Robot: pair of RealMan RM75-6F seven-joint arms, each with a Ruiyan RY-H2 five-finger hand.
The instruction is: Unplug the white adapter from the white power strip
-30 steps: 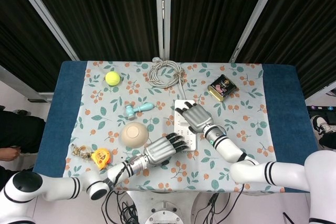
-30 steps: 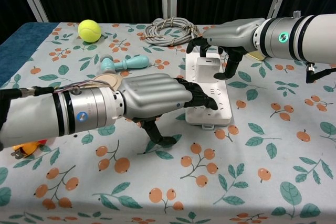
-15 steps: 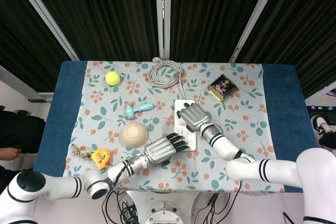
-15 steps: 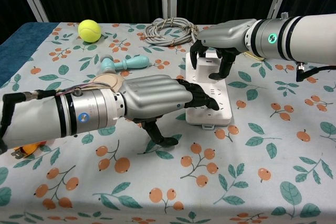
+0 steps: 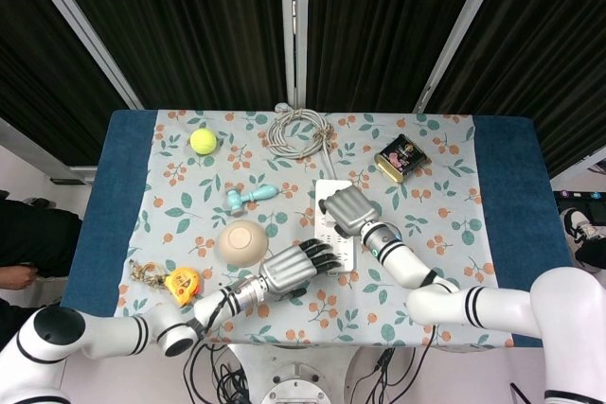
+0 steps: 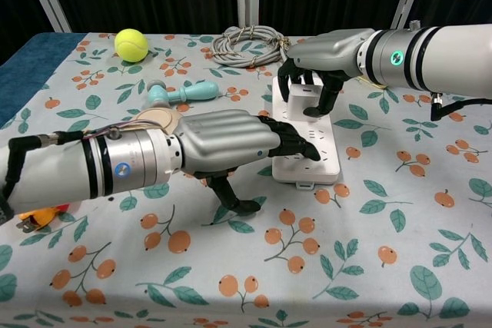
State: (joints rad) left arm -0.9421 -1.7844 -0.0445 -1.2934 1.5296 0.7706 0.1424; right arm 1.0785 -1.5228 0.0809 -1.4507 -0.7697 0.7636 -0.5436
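Note:
The white power strip (image 6: 314, 160) (image 5: 328, 230) lies lengthwise at the table's middle. The white adapter (image 6: 303, 101) stands plugged into its far end. My right hand (image 6: 317, 63) (image 5: 347, 209) is over it from above and grips it, thumb on the right side and fingers curled down the left. In the head view this hand hides the adapter. My left hand (image 6: 231, 142) (image 5: 297, 269) reaches in from the left, and its fingertips (image 6: 304, 148) press on the near half of the strip. Its thumb rests on the cloth beside the strip.
A coiled grey cable (image 6: 246, 44) (image 5: 298, 131) lies behind the strip. A teal tool (image 6: 184, 94), a beige bowl (image 5: 241, 242) and a yellow tennis ball (image 6: 131, 44) are to the left. A dark tin (image 5: 401, 157) sits at the back right, a yellow tape measure (image 5: 181, 282) at the front left.
My right hand has closed its fingers round the adapter. The left hand has stayed on the strip.

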